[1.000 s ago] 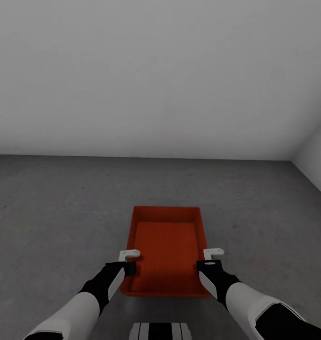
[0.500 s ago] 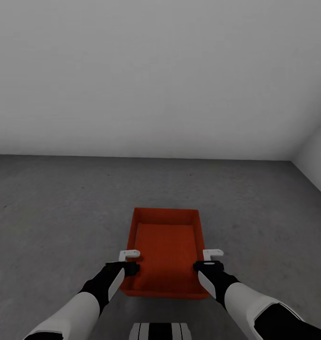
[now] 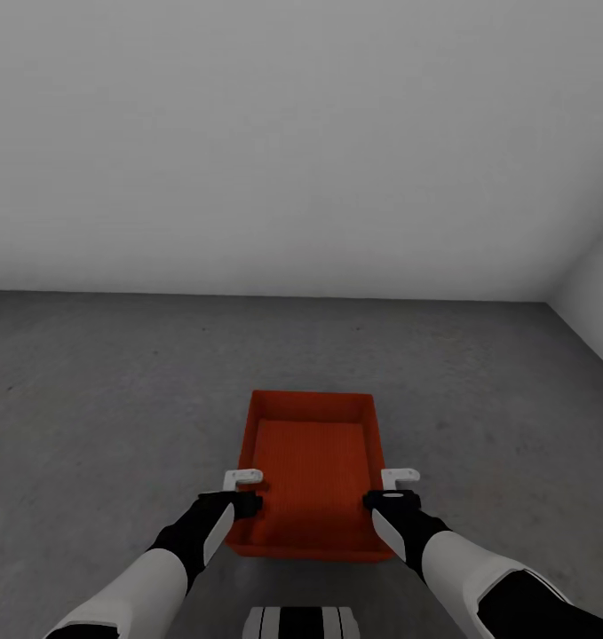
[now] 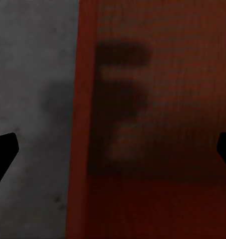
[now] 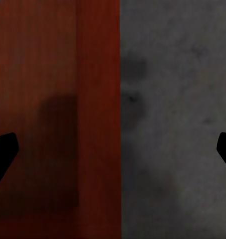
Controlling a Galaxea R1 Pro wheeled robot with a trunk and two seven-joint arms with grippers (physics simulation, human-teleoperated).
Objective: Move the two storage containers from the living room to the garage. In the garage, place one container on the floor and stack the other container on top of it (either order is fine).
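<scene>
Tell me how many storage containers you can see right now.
1. One storage container sits on the concrete floor between the left gripper and the right gripper, both open astride its side walls. No second one is visible here.

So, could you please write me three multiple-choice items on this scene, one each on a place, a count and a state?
1. Where does the storage container sit?
A. on the grey concrete floor
B. on a wooden table
C. on a sofa

2. How many orange-red containers show in the head view?
A. three
B. two
C. one

3. How do the left gripper and right gripper stand?
A. both shut flat
B. both open, each astride a side wall of the container
C. one holds a cup

Answers: 1 A, since grey floor surrounds the box on all sides; 2 C, since a single box lies between the arms; 3 B, since each wrist view shows dark fingertips far apart with a wall between them.
</scene>
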